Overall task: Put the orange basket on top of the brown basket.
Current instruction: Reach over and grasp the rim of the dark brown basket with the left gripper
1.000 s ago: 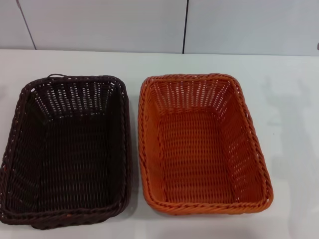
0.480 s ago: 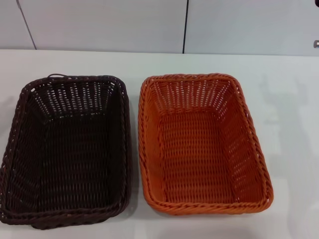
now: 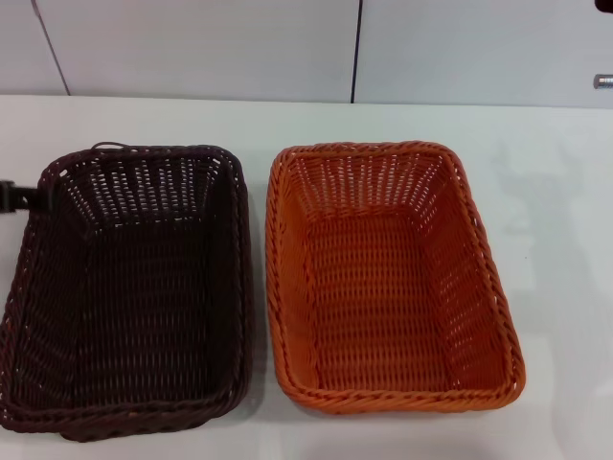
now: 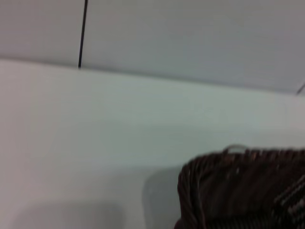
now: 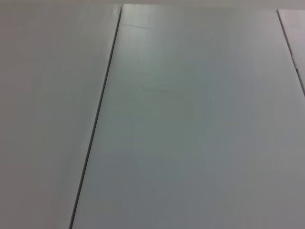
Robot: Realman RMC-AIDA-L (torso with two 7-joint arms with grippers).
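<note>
1. Orange basket [image 3: 393, 278]: rectangular woven tray, braided rim, standing flat on the white table [image 3: 565, 287]. It is taken here as the landmark. Position matches the earlier pictures; it has not been lifted.

2. Brown basket [image 3: 129, 287]: same shape, dark weave, just beside the orange basket on the robot's left, long sides parallel, a narrow strip of table between the two rims. Unmoved since a second ago. One corner of it also shows in the left wrist view [image 4: 238, 191], with bare table beyond it.

3. Left gripper [image 3: 11, 195]: new since the earlier pictures, where that edge was bare. A dark part now shows at the picture's edge, on the far side of the brown basket from the orange basket, touching or just beside the brown rim's outer far corner. Whether its fingers are spread or closed I cannot tell; too little of it shows.

4. Right arm part [image 3: 602, 81]: a small grey piece, well beyond the orange basket's far right corner, high against the wall [image 3: 192, 48]. It sits further into view than half a second ago. No fingers show, so their state cannot be told.

5. Right wrist view: only pale panels [image 5: 190, 119] with dark seams; neither basket appears.
</note>
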